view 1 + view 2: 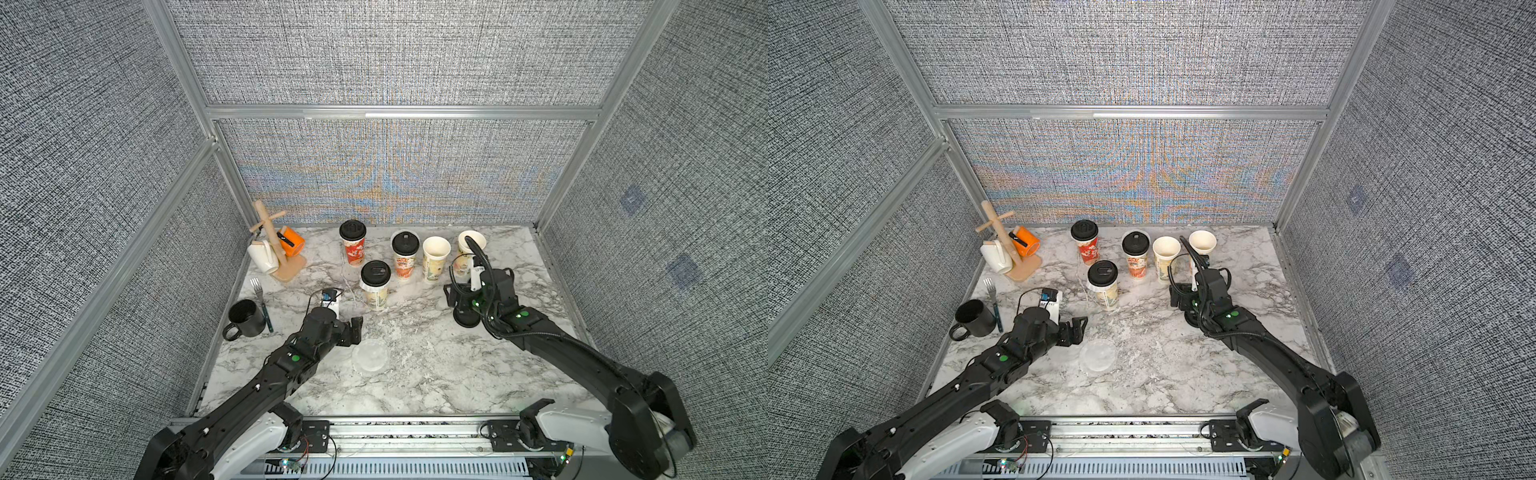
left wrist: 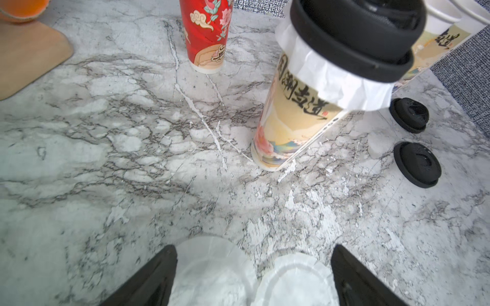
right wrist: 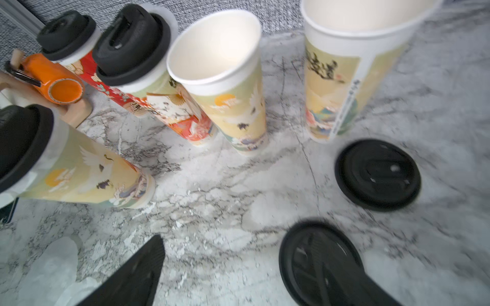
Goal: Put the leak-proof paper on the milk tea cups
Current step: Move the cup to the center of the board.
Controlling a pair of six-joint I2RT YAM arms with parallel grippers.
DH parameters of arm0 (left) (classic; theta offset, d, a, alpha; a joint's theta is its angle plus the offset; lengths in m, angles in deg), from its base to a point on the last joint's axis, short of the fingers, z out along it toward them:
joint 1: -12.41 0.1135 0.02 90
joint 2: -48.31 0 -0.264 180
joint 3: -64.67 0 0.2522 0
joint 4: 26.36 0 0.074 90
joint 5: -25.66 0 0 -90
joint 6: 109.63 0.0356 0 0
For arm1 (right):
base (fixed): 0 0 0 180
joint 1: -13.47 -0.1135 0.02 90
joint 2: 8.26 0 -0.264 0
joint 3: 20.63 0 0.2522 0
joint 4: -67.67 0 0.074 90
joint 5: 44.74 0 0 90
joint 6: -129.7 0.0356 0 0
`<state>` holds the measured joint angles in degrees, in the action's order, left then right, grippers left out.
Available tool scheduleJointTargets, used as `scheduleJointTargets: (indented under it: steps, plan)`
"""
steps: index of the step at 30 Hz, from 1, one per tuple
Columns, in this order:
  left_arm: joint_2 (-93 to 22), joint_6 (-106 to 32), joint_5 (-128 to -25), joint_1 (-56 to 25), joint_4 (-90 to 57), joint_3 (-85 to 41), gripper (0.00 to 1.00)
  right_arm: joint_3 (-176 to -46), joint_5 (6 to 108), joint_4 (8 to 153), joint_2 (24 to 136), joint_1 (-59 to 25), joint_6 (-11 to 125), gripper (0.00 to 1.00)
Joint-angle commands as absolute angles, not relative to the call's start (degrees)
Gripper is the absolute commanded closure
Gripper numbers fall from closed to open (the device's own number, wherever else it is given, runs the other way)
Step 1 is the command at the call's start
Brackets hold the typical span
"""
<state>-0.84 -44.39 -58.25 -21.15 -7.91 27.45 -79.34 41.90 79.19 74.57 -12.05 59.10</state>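
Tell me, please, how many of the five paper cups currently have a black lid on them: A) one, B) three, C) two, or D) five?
B: black lids top the red cup, the cup next to it and the nearer cup; two open cups have none.

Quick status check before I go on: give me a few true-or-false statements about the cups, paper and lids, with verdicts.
1. Three cups wear black lids. True.
2. Every cup already has paper on it. False: the two open cups have bare mouths.
3. The left end effector grips a paper disc. False: it is open; both paper discs lie flat on the table.
4. Two loose lids lie on the table. True.
5. The black mug lies tipped over. False: it stands upright beside the fork.
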Motion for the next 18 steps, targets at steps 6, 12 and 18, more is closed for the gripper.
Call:
scheduleJointTargets:
  steps: [6,12,18]
  plan:
    - [6.1,-44.3,-56.6,-20.1,-8.3,31.6,0.0,-87.6,40.7,63.8,88.3,-12.1,55.1,0.07]
    - [6.6,-44.5,-56.7,-19.4,-8.3,32.0,0.0,-92.2,39.6,61.3,95.2,-12.2,56.1,0.05]
    - [6.4,-47.1,-57.4,-19.3,-11.1,33.7,0.0,-97.0,37.5,63.0,100.4,-12.2,57.1,0.02]
